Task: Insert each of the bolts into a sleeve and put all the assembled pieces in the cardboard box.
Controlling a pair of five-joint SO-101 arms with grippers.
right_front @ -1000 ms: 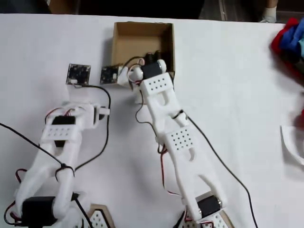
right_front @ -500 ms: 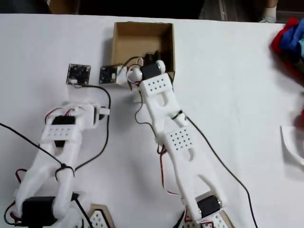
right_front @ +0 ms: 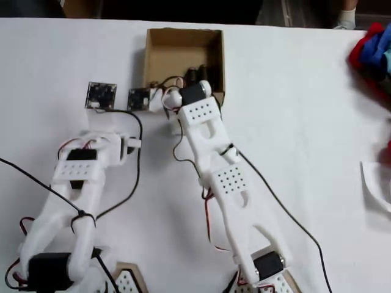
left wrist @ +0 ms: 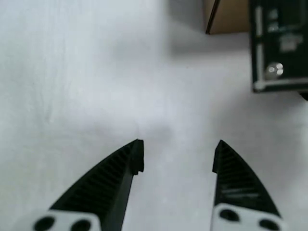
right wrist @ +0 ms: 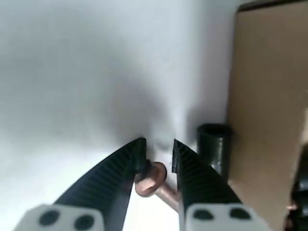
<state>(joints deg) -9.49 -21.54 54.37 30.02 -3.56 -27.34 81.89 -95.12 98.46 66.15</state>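
**Item 1, my left gripper** (left wrist: 178,155): jaws spread wide, nothing between them. It hangs over bare white table (left wrist: 72,72). Ahead of it are 1 corner of the cardboard box (left wrist: 230,17) and the black circuit board (left wrist: 281,48) of my right wrist camera.

**Item 2, my right gripper** (right wrist: 158,147): jaws drawn narrow, pinching 1 bolt (right wrist: 150,179). The bolt is copper-coloured. Its round head sits in the gap just behind my fingertips, and its shank runs back behind 1 finger. The far end of the shank is hidden from me.

**Item 3, 1 sleeve** (right wrist: 213,142): black, tubular, standing upright on the table. It is just beside the outer wall of the cardboard box, and just beside my right fingers and the bolt. I cannot tell whether it touches the wall.

**Item 4, my arms, seen from above**: my right arm (right_front: 214,152) stretches up the table, with its wrist at the near left corner of the cardboard box (right_front: 183,33). My left arm (right_front: 79,177) is folded at the left, well short of the box.

**Item 5, other things in view**: the 2 small black circuit boards (right_front: 101,94) (right_front: 139,97) side by side left of the box are my wrist cameras. Coloured cloth (right_front: 372,52) lies at the far right edge.
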